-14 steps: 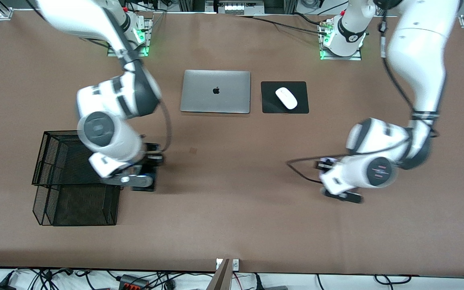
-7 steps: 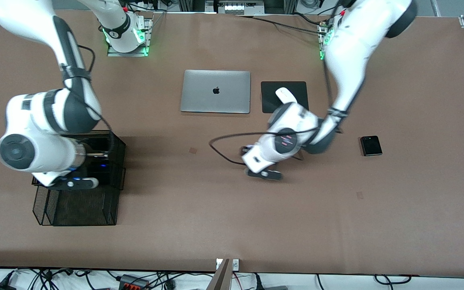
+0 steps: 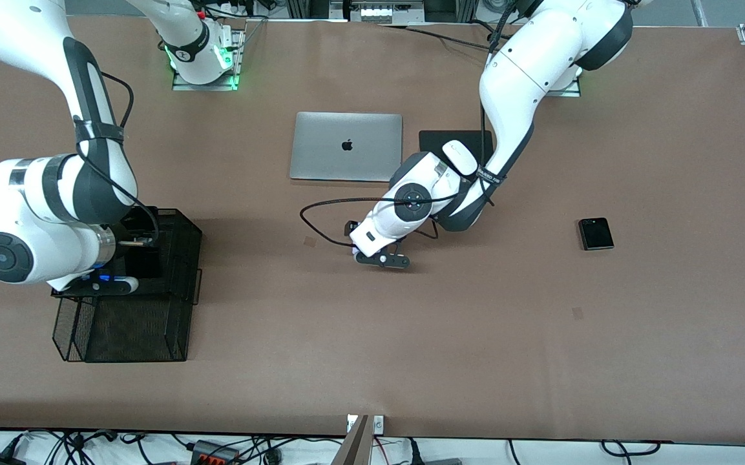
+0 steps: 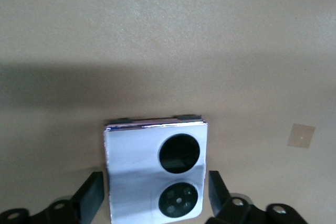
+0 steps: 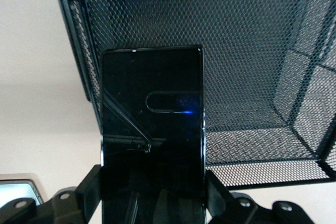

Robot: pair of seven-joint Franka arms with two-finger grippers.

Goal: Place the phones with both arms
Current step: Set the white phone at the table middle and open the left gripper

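From the front view you are seeing the right gripper (image 3: 132, 255) hanging over the upper tier of the black mesh tray (image 3: 178, 258) at the right arm's end of the table, its own wrist hiding most of what it carries. The left gripper (image 3: 382, 253) is hovering over bare brown table (image 3: 475, 336) near the middle, nearer the camera than the silver laptop (image 3: 346, 146), while the left arm is crossing above the white mouse (image 3: 460, 157) and its black pad (image 3: 450, 137), covering part of the pad. The small black phone (image 3: 596, 233) is lying alone toward the left arm's end, with open table all around it, well apart from both grippers. In the left wrist view, the left gripper (image 4: 156, 205) is opening to let go of the white phone (image 4: 155, 169) at its two side edges, the two black circles facing the camera; only bare table and a small tan patch (image 4: 301, 135) are lying below it, and the phone's lower end is running out of frame. In the right wrist view, the right gripper (image 5: 152, 203) is gripping the long black phone (image 5: 151, 129) between its fingers, above the mesh tray's (image 5: 252, 66) rim, with one tray wall just beside the phone's edge; you cannot tell from here whether the phone is touching the mesh.
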